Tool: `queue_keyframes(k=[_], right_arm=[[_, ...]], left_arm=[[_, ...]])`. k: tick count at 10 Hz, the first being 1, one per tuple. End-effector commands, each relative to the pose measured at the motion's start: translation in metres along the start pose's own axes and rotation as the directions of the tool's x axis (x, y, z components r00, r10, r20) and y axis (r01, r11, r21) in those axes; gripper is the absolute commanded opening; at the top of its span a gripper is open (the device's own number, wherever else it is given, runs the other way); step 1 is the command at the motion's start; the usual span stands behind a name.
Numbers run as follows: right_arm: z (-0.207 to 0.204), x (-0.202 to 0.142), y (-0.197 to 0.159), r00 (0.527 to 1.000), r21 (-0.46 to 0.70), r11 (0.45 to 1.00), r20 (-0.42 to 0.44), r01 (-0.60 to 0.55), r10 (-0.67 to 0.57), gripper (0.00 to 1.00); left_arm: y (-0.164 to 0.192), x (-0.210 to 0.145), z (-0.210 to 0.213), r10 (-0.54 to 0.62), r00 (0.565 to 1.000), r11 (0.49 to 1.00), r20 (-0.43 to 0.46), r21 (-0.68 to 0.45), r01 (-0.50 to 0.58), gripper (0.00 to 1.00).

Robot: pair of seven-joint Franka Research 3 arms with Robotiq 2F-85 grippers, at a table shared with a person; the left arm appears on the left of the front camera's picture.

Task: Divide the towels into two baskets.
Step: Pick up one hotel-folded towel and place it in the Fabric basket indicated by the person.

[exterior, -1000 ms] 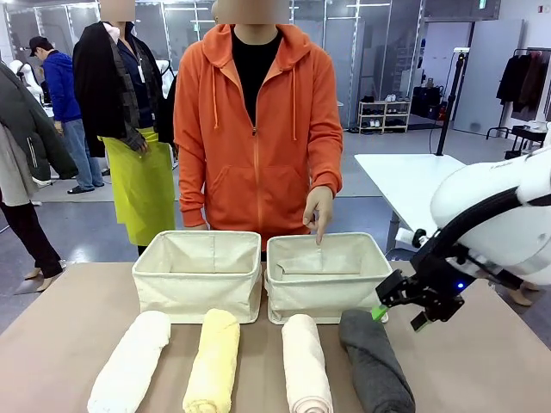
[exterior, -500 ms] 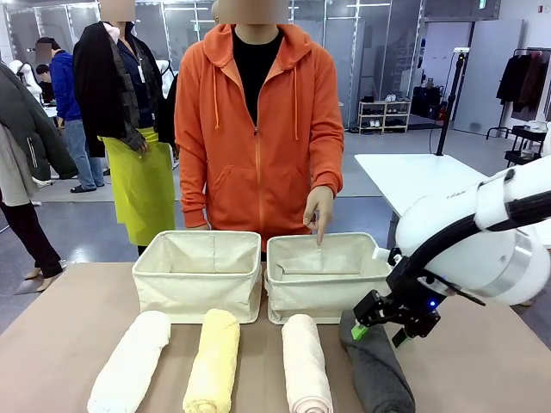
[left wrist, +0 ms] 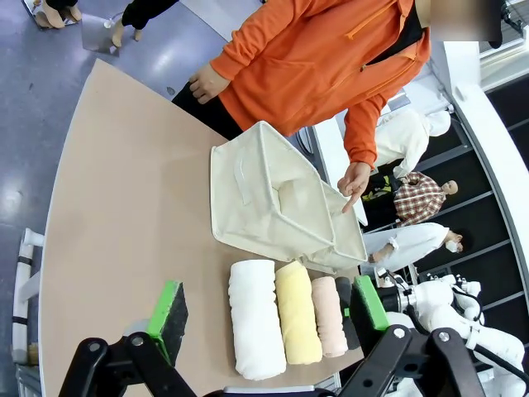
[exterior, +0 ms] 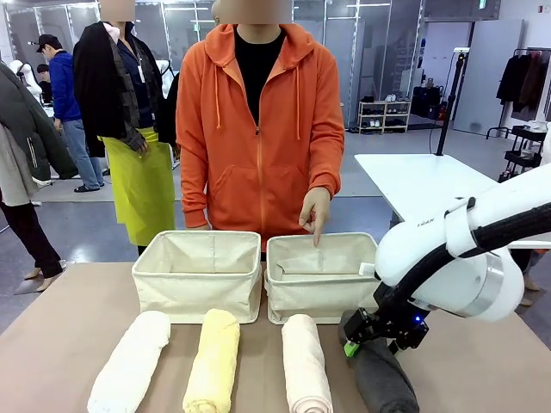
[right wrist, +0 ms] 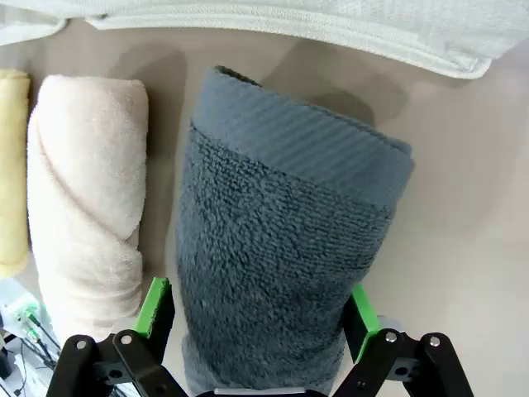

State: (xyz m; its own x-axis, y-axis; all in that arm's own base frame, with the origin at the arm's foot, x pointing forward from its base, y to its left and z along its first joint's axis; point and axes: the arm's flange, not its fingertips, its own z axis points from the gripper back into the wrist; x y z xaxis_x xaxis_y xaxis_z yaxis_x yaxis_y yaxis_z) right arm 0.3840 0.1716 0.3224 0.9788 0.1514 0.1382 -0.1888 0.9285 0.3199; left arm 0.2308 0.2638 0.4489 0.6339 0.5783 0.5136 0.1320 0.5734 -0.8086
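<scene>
1. Towels first: four rolls lie side by side along the near part of the table (exterior: 60, 335). From left to right I see the white towel (exterior: 131, 361), pale yellow towel (exterior: 213, 361), pink-beige towel (exterior: 306, 366) and dark grey towel (exterior: 383, 383).
2. Just beyond them sit the two cream canvas bins, close side by side: the left basket (exterior: 196, 292) and the right basket (exterior: 314, 297).
3. My right gripper (exterior: 370, 340) is down over the dark grey towel, jaws wide and straddling the roll.
4. On the right wrist camera its green pads (right wrist: 155, 308) sit at the roll's two flanks. I can't tell whether they squeeze the pile or merely stand beside it. The roll lies flat on the table.
5. My left gripper (left wrist: 269, 306) hangs high above the table, fingers spread wide, nothing between them.
6. At the far side a person (exterior: 258, 146) in an orange hoodie has one hand (exterior: 316, 211) over the right basket, finger pointing down into it.
</scene>
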Motion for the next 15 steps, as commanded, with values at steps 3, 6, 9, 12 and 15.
queue_keyframes(k=[3,6,9,12,15], right_arm=[[-0.009,-0.055,0.002,1.000,-0.056,0.998,0.005,-0.004,0.005,0.69],[-0.007,-0.056,0.004,1.000,-0.078,0.997,0.018,-0.012,0.013,0.40],[0.035,-0.053,0.013,0.986,-0.119,0.980,0.034,-0.158,0.163,0.29],[0.106,-0.040,0.050,0.909,-0.149,0.899,0.005,-0.411,0.416,0.29],[0.144,-0.015,0.081,0.673,-0.160,0.657,-0.080,-0.737,0.735,0.29]], left_arm=[[0.000,0.000,0.002,-0.002,1.000,1.000,0.008,-0.007,0.002,1.00],[0.000,0.000,0.002,-0.002,1.000,1.000,0.008,-0.007,0.002,1.00],[0.000,0.000,0.002,-0.002,1.000,1.000,0.008,-0.007,0.002,1.00],[0.000,0.000,0.002,-0.002,1.000,1.000,0.008,-0.007,0.002,1.00],[0.000,0.000,0.002,-0.002,1.000,1.000,0.008,-0.007,0.002,1.00]])
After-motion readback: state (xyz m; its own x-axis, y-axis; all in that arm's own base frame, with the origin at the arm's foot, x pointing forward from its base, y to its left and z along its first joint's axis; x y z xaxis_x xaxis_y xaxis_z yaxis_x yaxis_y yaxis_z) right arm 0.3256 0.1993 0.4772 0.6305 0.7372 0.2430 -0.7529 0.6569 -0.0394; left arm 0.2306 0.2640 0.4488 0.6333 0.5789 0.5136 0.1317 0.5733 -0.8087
